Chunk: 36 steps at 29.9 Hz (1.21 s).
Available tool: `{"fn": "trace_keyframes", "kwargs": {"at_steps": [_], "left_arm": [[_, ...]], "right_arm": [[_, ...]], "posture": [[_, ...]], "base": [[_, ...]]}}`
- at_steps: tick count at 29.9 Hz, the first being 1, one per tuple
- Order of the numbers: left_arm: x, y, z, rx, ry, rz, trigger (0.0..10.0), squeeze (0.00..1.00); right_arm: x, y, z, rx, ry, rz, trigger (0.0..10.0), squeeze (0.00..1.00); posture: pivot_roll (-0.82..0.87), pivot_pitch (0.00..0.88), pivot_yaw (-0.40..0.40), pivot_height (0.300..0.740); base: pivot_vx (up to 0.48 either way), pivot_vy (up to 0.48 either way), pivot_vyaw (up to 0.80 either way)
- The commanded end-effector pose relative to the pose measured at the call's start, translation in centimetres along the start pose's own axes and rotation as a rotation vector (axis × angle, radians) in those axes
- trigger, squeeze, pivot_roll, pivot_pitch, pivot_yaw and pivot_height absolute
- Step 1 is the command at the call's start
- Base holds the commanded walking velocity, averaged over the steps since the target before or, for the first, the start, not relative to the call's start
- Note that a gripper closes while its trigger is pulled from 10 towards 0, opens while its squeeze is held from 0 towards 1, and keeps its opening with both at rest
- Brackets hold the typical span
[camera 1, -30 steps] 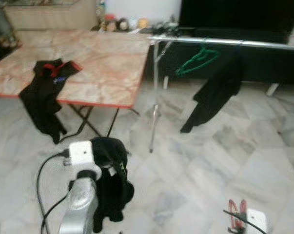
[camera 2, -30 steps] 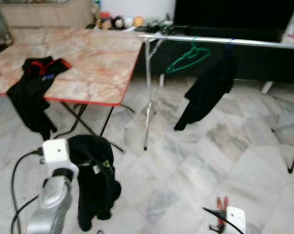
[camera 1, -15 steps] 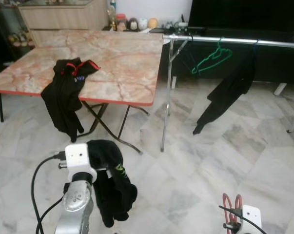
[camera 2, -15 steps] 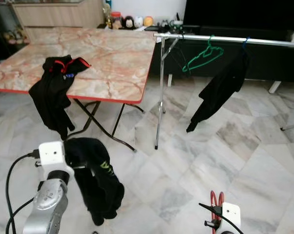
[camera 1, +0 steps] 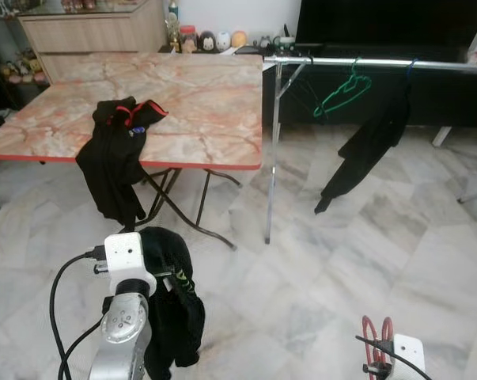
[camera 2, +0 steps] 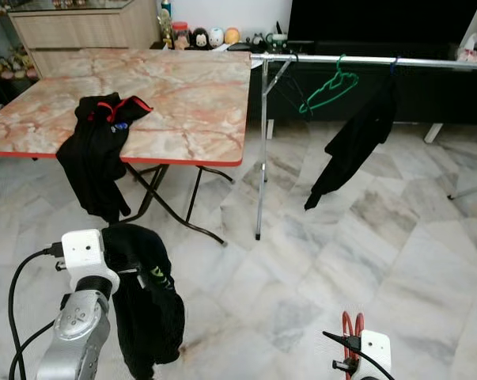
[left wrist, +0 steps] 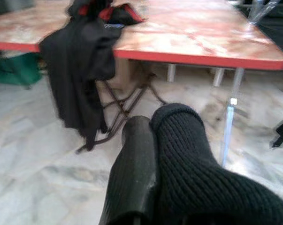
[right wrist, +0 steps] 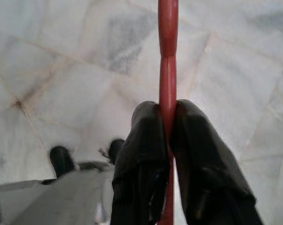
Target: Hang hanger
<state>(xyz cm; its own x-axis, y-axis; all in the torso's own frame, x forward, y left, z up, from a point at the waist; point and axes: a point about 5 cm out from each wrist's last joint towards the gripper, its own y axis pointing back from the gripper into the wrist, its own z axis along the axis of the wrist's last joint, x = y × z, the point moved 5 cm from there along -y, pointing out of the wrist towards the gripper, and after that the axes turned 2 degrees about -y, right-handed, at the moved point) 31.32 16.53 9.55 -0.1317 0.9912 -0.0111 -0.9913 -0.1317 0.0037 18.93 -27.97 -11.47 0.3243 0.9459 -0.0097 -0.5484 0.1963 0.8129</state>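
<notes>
Looking down from the head views, the left gripper (camera 1: pixel 155 273) is low on the robot's left side, with a black knitted garment (camera 1: pixel 171 305) draped over it and hanging down beside the silver arm. Ahead of this gripper stands a pink marble-pattern folding table with a red edge (camera 1: pixel 198 119). A black jacket with red lining (camera 1: pixel 115 154) lies on the table's near edge and hangs down off it, straight ahead of the left gripper. The table's crossed metal legs (camera 1: pixel 179 206) stand between the gripper and the silver clothes rail (camera 1: pixel 365 62) farther ahead and to the right. On that rail hang a green plastic hanger (camera 1: pixel 345 87) and a black hanging garment (camera 1: pixel 365 146). The floor is pale marble tiles (camera 1: pixel 341 261).

The right gripper (camera 2: pixel 350 348) is low on the right side, well apart from the rail, holding a red hanger (camera 2: pixel 349 328).

From the left wrist view, one black finger (left wrist: pixel 134 173) presses against the thick black knit. I cannot tell how far this gripper is open. The black jacket and red table edge are ahead of it.

From the right wrist view, both black fingers (right wrist: pixel 143 159) are closed tight on the thin red hanger bar (right wrist: pixel 168 70), with floor tiles beyond.
</notes>
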Motion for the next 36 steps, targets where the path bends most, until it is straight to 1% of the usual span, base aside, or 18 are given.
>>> {"fn": "trace_keyframes", "kwargs": {"at_steps": [1, 24, 31, 33, 36], "left_arm": [[0.42, -0.23, 1.11, -0.038, -0.013, 0.007, 10.0, 0.0], [0.16, -0.16, 1.28, -0.044, -0.013, -0.002, 10.0, 0.0], [-0.12, -0.02, 1.51, -0.055, -0.035, -0.015, 10.0, 0.0], [-0.43, 0.2, 1.59, -0.062, -0.001, -0.033, 10.0, 0.0], [-0.42, 0.27, 1.73, -0.068, 0.0, -0.03, 10.0, 0.0]], "right_arm": [[0.42, -0.11, 0.57, -0.016, 0.0, 0.012, 10.0, 0.0], [0.48, -0.13, 0.66, -0.014, 0.007, 0.019, 10.0, 0.0], [0.53, -0.13, 0.64, -0.013, 0.009, 0.022, 10.0, 0.0], [0.53, -0.13, 0.62, -0.013, 0.009, 0.022, 10.0, 0.0], [0.53, -0.13, 0.61, -0.011, 0.012, 0.022, 10.0, 0.0]], "posture": [[-0.06, 0.0, 0.015, 0.74], [-0.06, 0.0, 0.01, 0.74], [-0.05, 0.0, 0.012, 0.74], [-0.05, 0.0, 0.012, 0.74], [-0.05, 0.0, 0.012, 0.74]], "base": [[0.0, 0.281, 0.0], [0.0, 0.278, 0.0], [0.0, 0.0, 0.0], [0.0, 0.0, 0.0], [0.0, 0.0, 0.0]]}}
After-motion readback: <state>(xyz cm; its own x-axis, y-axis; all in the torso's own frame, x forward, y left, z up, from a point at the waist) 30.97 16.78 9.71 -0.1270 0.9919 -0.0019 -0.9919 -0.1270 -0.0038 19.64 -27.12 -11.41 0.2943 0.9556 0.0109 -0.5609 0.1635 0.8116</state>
